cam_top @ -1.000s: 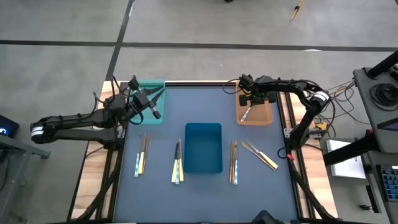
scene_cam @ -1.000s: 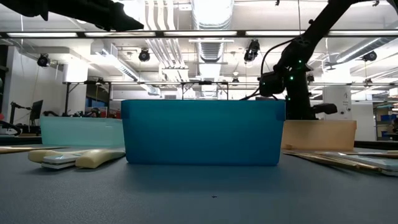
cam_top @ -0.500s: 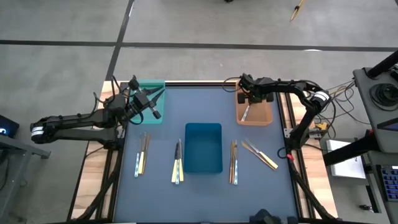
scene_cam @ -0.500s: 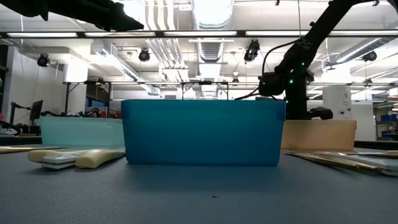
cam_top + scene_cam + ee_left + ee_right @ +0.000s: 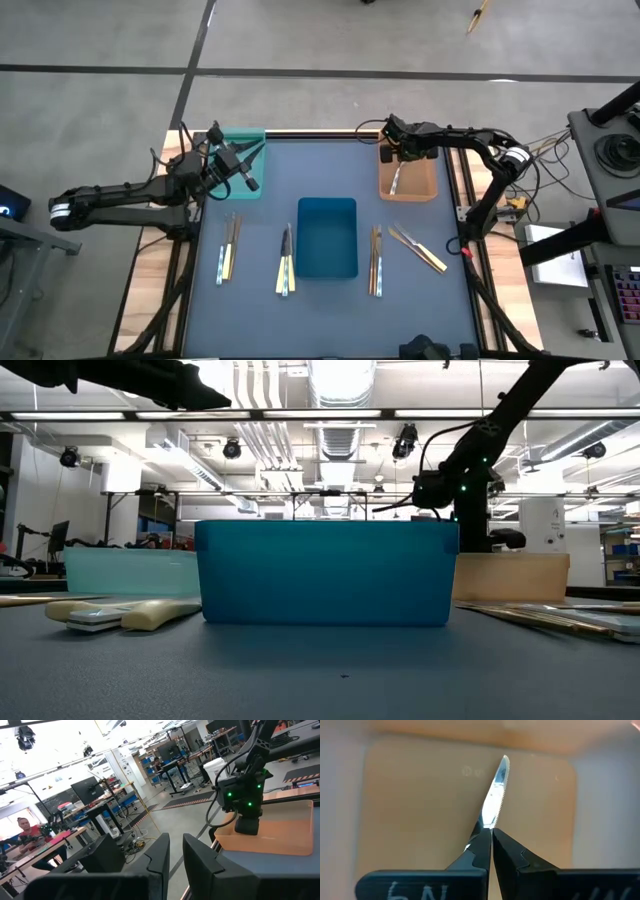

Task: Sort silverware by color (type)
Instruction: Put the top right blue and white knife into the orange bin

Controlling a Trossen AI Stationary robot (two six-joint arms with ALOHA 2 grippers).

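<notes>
Table [image 5: 330, 300] carried a blue tray [image 5: 327, 237] at centre, a teal tray [image 5: 247, 150] at ten o'clock and an orange tray [image 5: 425, 185] at two. Right claw [image 5: 393, 130] hung shut above the orange tray, where a knife [image 5: 495, 795] lay; left claw [image 5: 247, 170], nearly closed, held nothing over the teal one. Remaining silverware [image 5: 229, 247] lay in small groups beside the blue tray.

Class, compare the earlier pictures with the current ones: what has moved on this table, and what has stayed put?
The right gripper, shut and empty, has drawn back slightly from over the orange tray toward its far edge, leaving the knife lying inside. The left gripper by the teal tray, the blue tray and the loose cutlery stayed put.
</notes>
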